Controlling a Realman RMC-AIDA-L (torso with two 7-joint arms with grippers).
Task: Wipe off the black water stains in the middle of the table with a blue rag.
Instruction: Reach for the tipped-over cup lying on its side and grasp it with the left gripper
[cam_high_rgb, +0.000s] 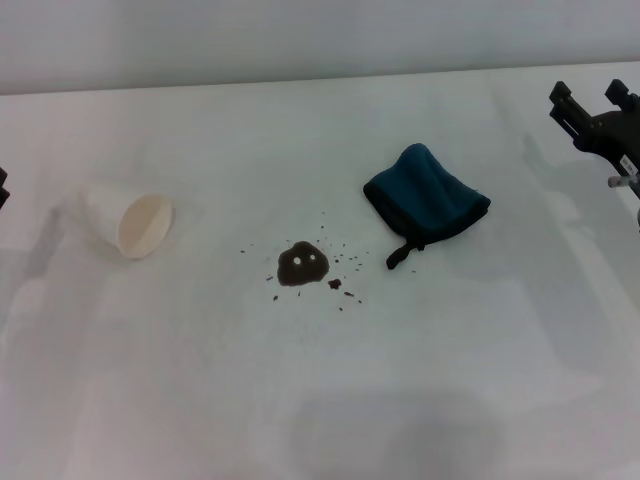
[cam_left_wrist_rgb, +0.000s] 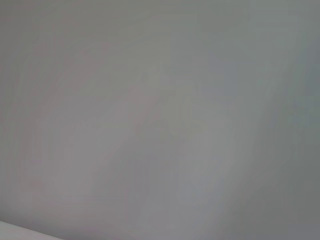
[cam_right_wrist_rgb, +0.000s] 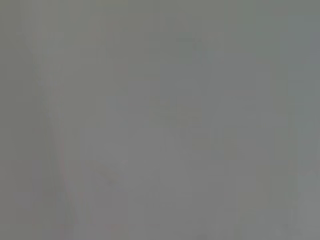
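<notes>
From the head view, the white surface (cam_high_rgb: 320, 400) fills nearly the whole frame. Just below and left of centre sits the black water stains (cam_high_rgb: 301, 266): one dark blob with two small white glints and a scatter of tiny specks around it, most of them on its right. The blob looks whole and unsmeared. Up and to the right of it, near but not touching, lies the blue rag (cam_high_rgb: 426, 195), bunched in a soft heap with its black loop tag trailing toward the lower left. A white paper cup (cam_high_rgb: 133, 220) lies tipped on its side at the left, well apart from the spill, its mouth turned toward the lower right.

The right pincer (cam_high_rgb: 592, 105) shows at the upper right edge of the frame, well clear of the rag and holding nothing; its two dark prongs seem to stand apart, though so close to the edge I would not swear how wide. Of the left pincer (cam_high_rgb: 3, 187) only a dark sliver shows at the far left edge (too little to tell its state).

The left wrist view shows only plain pale grey, nothing to name. The right wrist view is the same, a flat grey field.

As I judge it, the job has not started: rag ungrasped, stain untouched. Picking up the rag and wiping are all left.
</notes>
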